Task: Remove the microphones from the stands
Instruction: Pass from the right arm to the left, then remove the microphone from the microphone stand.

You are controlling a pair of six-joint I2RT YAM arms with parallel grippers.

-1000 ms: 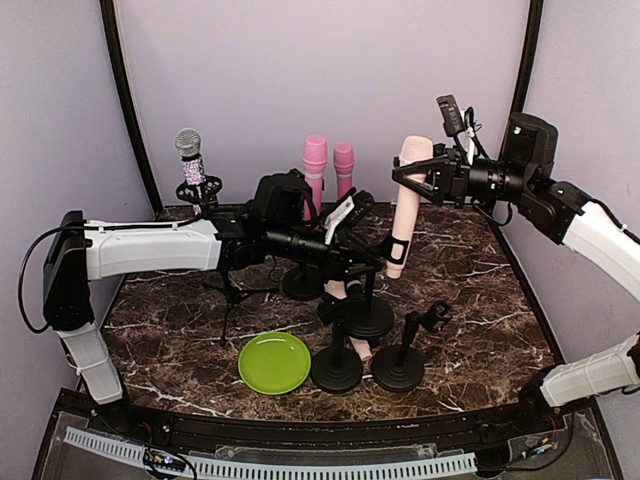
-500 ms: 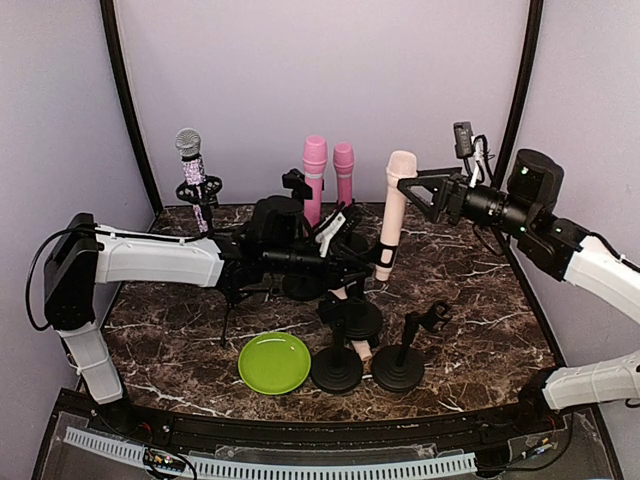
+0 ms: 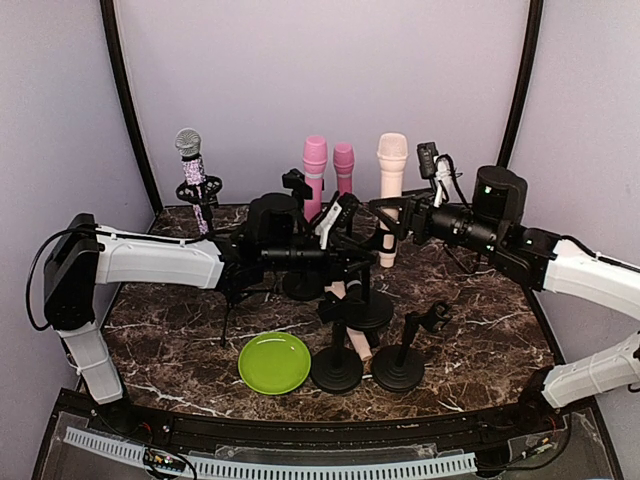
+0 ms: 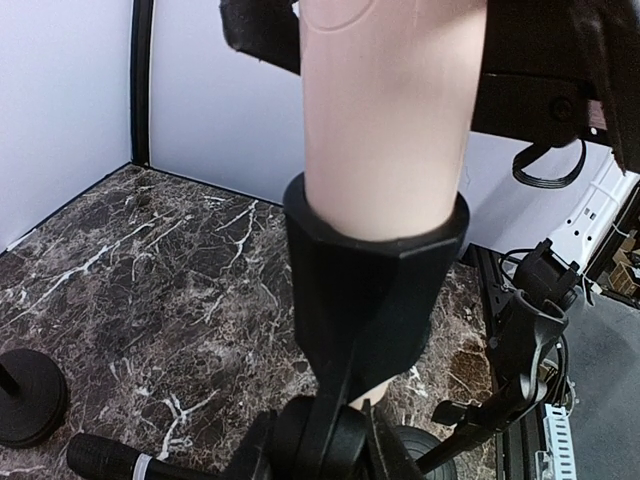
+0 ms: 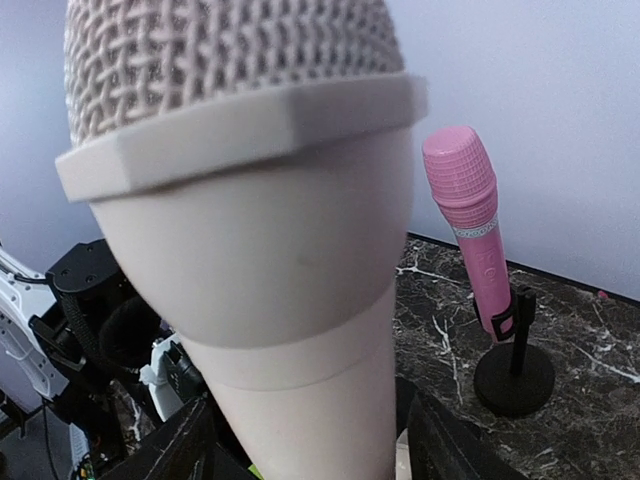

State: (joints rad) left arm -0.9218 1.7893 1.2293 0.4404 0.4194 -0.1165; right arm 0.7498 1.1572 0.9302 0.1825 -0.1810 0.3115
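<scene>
**Mic in clip**

Cream mesh-headed microphone (image 3: 391,175) sits upright in the black clip (image 4: 375,270) on the black round-base stand (image 3: 372,322). My left fingers (image 3: 352,262) grip the stand under the clip. Right fingers (image 5: 450,445) flank the mic; I can't tell if they're clamped.

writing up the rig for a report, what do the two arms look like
Both the left arm and right arm have white, boxy link shells between black rounded joints, black at the wrist end. A thin black cable loops off the left shoulder; black wires run by the right wrist.
</scene>
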